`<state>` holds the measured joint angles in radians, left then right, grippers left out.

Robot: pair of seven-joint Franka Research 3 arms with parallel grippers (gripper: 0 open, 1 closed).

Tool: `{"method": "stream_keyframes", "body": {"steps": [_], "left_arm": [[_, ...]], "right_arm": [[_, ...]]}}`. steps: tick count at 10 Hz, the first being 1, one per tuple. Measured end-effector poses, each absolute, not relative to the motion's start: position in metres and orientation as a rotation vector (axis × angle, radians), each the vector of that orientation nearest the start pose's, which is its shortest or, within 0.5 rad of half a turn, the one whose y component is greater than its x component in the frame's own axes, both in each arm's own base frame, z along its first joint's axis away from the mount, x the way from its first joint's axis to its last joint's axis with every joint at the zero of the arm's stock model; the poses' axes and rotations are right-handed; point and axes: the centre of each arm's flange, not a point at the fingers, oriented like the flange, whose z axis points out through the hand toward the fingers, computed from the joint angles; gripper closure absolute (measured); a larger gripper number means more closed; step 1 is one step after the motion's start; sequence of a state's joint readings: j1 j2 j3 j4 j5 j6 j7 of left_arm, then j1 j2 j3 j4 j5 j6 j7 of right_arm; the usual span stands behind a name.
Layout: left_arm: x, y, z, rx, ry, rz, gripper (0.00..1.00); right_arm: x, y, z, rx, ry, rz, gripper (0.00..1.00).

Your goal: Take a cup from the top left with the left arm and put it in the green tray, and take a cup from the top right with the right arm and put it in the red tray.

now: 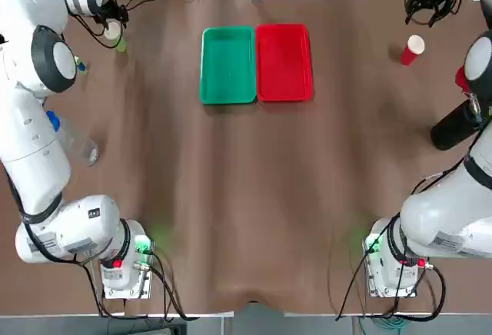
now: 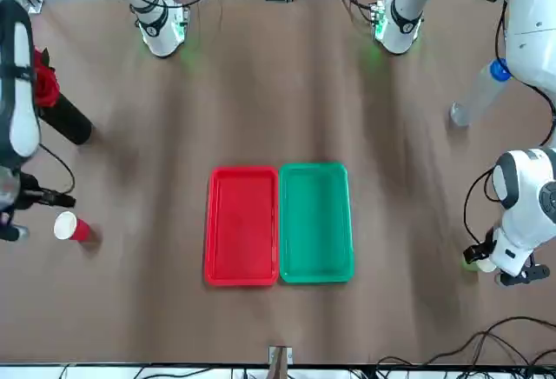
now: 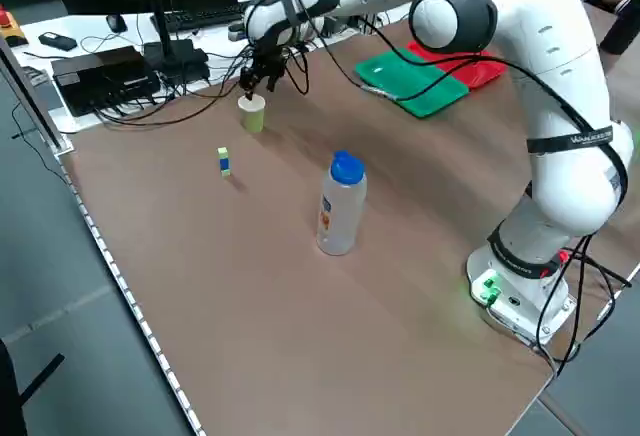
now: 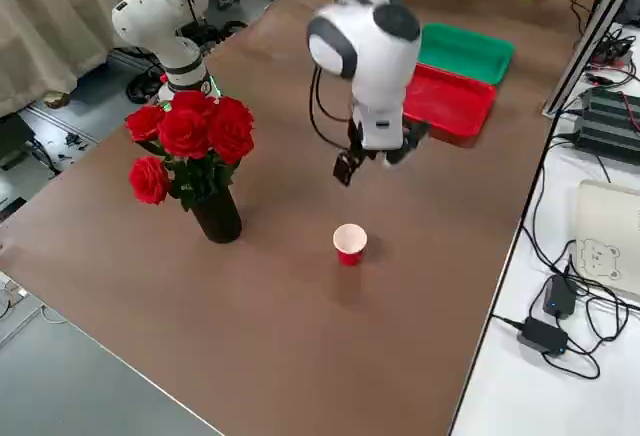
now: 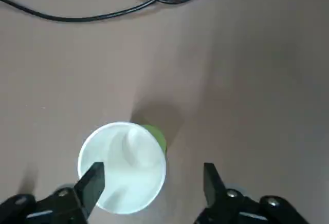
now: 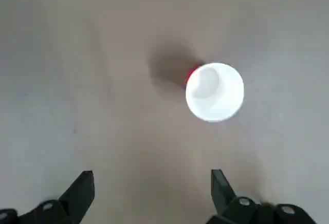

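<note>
- Green tray (image 1: 228, 64) and red tray (image 1: 284, 62) lie between my grippers.
- My left gripper (image 5: 153, 163), spread, lines up off-centre at the yellow-green cup (image 5: 123, 167); centring precedes closing.
- My right gripper (image 6: 152, 171), spread, must reach nearby red cup (image 6: 215, 92).

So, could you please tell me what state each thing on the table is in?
Green cup: upright, below the left gripper's open fingers
Red cup: upright, not held
Green tray: flat, empty
Red tray: flat, empty
Bottle: upright, capped
Roses: in bloom, in a black vase
Left gripper: open, at the green cup
Right gripper: open, above the table, near the red cup
</note>
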<state>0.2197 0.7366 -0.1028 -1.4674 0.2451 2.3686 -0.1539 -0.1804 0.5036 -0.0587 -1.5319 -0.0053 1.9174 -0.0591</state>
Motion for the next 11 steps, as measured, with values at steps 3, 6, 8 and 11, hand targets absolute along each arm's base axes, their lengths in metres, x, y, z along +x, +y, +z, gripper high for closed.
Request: {"method": "stream_keyframes", "body": {"steps": [3, 6, 8, 11], "left_arm": [[0.728, 0.105, 0.234, -3.015, -0.211, -0.236, 0.5], [0.734, 0.115, 0.251, -3.004, -0.23, -0.284, 0.95], [0.736, 0.112, 0.278, -2.997, -0.229, -0.308, 0.98], [0.732, 0.057, 0.328, -3.0, -0.289, -0.227, 0.98]], "right_arm": [[0.674, -0.172, 0.285, -3.153, 0.211, 0.154, 0.0], [0.68, -0.178, 0.274, -3.167, 0.194, 0.076, 0.01], [0.68, -0.179, 0.27, -3.167, 0.189, 0.076, 0.07], [0.679, -0.179, 0.254, -3.166, 0.159, 0.1, 0.07]]}}
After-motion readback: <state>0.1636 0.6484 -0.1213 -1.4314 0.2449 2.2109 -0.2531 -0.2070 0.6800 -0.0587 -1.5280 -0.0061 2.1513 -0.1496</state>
